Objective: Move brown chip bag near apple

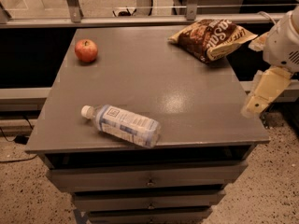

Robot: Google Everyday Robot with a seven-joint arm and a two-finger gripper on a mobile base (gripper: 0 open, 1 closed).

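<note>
A grey counter [187, 101] with drawers below fills the view. The brown chip bag [210, 37] lies flat at about 1 o'clock on the counter top, near the far right corner, with one cream-yellow end jutting past the right edge. The apple [86, 50] sits at about 10 o'clock, near the far left corner, well apart from the bag. A clear plastic bottle [124, 125] lies on its side at about 7 o'clock, near the front.

The bag looks light, crinkly and soft. It would likely crumple under a pinch, and its foil may be slippery. A puffed edge or the crimped end looks like the surest place to take hold, with gentle pressure to spare the chips.

The end effector [262, 93] hangs off the counter at 3 o'clock, beside the right edge and nearer the front than the bag. It angles down and to the left, touching nothing. It is fully open.
</note>
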